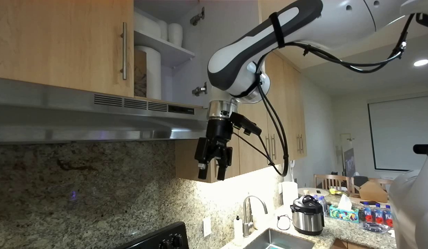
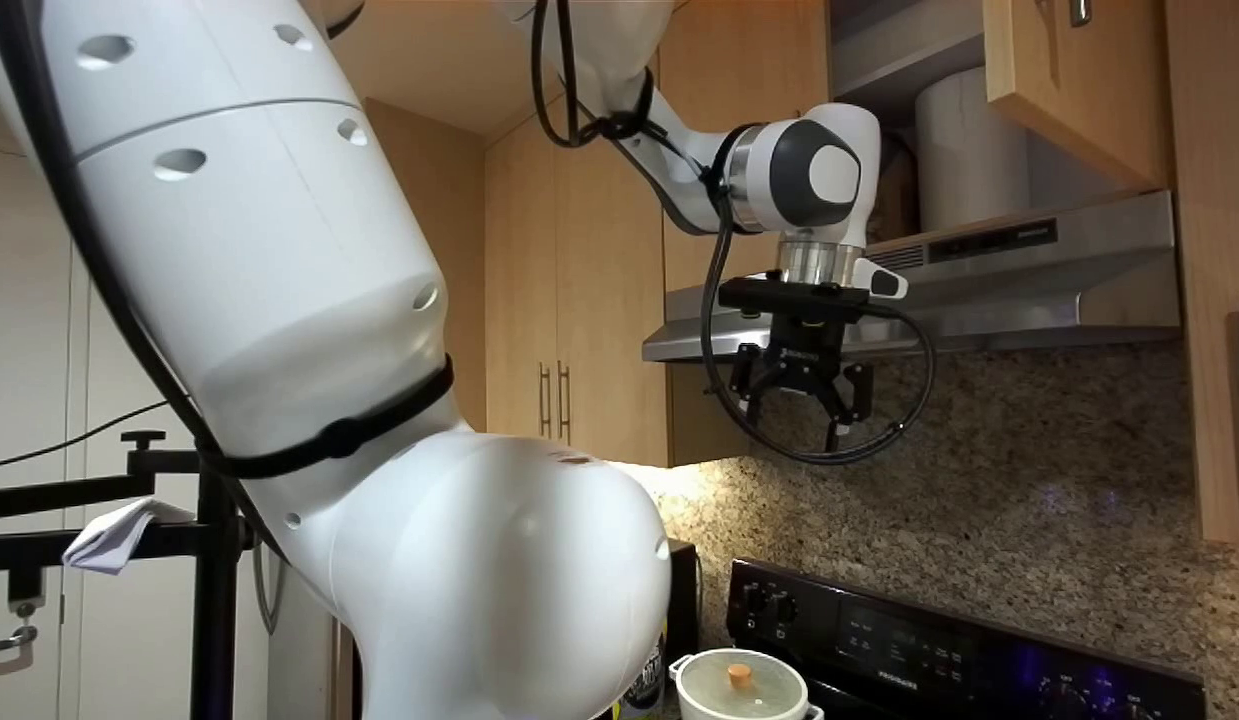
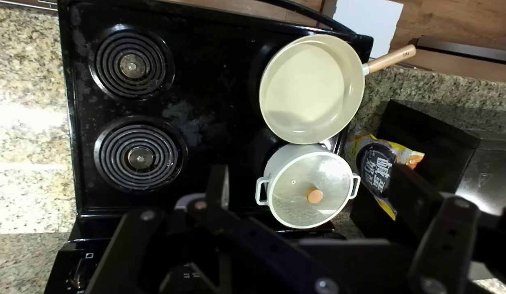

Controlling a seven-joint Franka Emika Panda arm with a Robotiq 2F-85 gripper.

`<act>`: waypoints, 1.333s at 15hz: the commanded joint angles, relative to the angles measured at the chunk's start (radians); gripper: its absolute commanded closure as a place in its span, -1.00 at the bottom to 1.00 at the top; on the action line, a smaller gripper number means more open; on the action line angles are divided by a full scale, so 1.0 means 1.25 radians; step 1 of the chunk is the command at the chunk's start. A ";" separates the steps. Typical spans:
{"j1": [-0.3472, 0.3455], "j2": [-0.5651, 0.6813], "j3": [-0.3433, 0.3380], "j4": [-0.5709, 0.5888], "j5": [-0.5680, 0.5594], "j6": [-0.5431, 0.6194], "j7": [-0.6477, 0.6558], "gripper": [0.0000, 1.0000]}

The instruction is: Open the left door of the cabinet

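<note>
The left door (image 1: 62, 45) is a flat honey-wood panel, flush and closed on the cabinet (image 1: 181, 57), with a vertical metal bar handle (image 1: 124, 51) near its right edge. In an exterior view the left door (image 2: 749, 70) is partly behind the arm and its handle is mostly hidden. The right door (image 1: 231, 31) stands open, showing its pale inner face, and its wood outer face shows in an exterior view (image 2: 1089, 100). My gripper (image 1: 211, 171) is open and empty, pointing down, lower than the doors and right of the handle. It also shows open in an exterior view (image 2: 791, 420) and the wrist view (image 3: 314, 185).
A steel range hood (image 1: 96, 117) runs under the cabinet, beside the gripper. Taller wood cabinets (image 1: 279, 103) stand to the right. Below are the black stove (image 3: 220, 81), a pan (image 3: 306, 85), a lidded pot (image 3: 293, 192) and a snack bag (image 3: 373, 163). White rolls (image 1: 153, 72) are inside the cabinet.
</note>
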 commanded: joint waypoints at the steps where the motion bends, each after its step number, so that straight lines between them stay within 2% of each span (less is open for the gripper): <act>1: -0.014 0.004 0.024 0.007 0.010 0.007 0.000 -1.00; 7: -0.002 0.003 0.093 0.009 0.020 0.129 0.074 -1.00; 12: -0.019 -0.029 0.174 -0.002 -0.039 0.252 0.216 -1.00; 17: -0.038 -0.049 0.244 0.017 -0.147 0.271 0.341 -1.00; 20: -0.030 -0.062 0.252 0.043 -0.167 0.275 0.351 -1.00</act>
